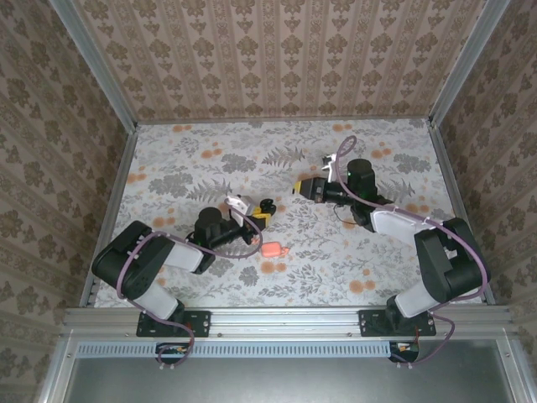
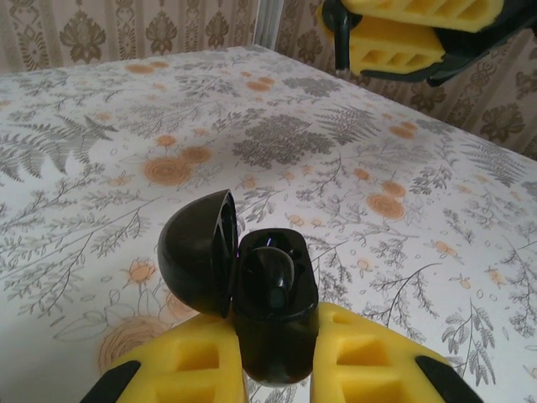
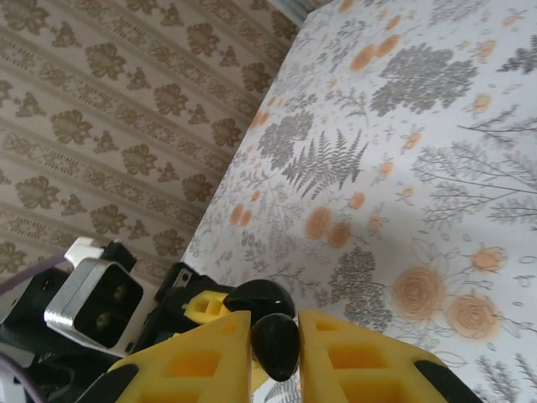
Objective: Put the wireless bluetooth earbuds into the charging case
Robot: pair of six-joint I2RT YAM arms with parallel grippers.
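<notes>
Pinched in my left jaws, the black charging case (image 2: 273, 311) gapes open. Beyond it my right jaws pinch an earbud (image 3: 275, 344), which next needs aligning over the case.

Case (image 2: 270, 294) in left end effector (image 2: 275, 348)

The desk (image 1: 210, 159) is covered by a pale cloth printed with grey ferns and leaves and orange blossoms. One small salmon-pink object (image 1: 270, 248) lies flat on the cloth. It sits about midway across the desk, closer to the near edge than the far one.
</notes>
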